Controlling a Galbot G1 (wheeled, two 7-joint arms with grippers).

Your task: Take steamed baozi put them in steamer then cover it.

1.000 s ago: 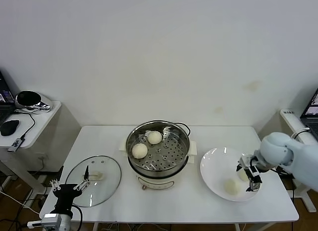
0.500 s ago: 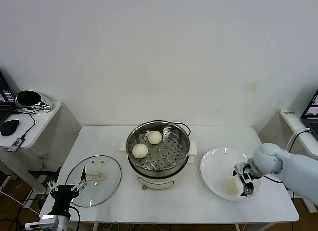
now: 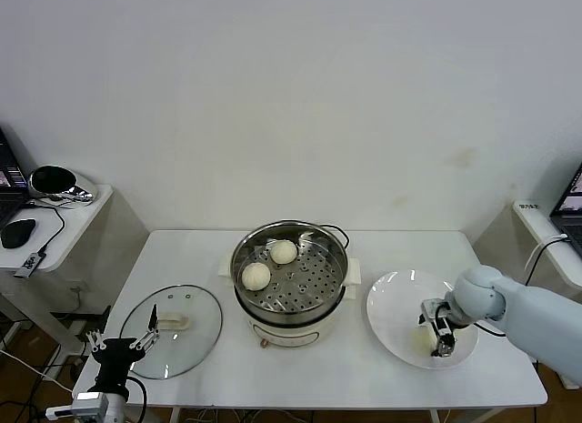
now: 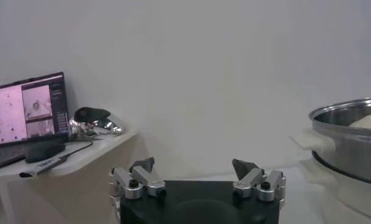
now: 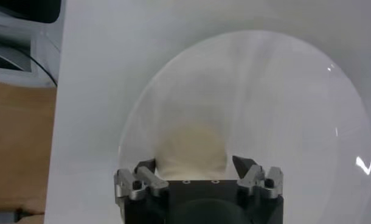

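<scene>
The steamer (image 3: 289, 279) stands mid-table with two steamed baozi (image 3: 284, 251) (image 3: 255, 276) on its perforated tray. My right gripper (image 3: 437, 329) is low over the white plate (image 3: 389, 300), open, with its fingers on either side of a third baozi (image 5: 191, 146). That baozi (image 3: 421, 336) shows partly beside the gripper in the head view. A fourth baozi is hidden. The glass cover (image 3: 186, 307) lies flat on the table at the left. My left gripper (image 3: 124, 346) is open and empty at the cover's near edge. It also shows in the left wrist view (image 4: 193, 164), with the steamer (image 4: 350, 143) farther off.
A side table (image 3: 77, 214) at the far left holds a laptop, a mouse (image 3: 17, 233) and a shiny dark object (image 3: 53, 181). Another laptop (image 3: 571, 200) stands at the far right. The plate sits near the table's front right edge.
My right gripper has moved left and down across the plate and now straddles the front baozi. The left gripper shifted slightly toward the table's front edge.
</scene>
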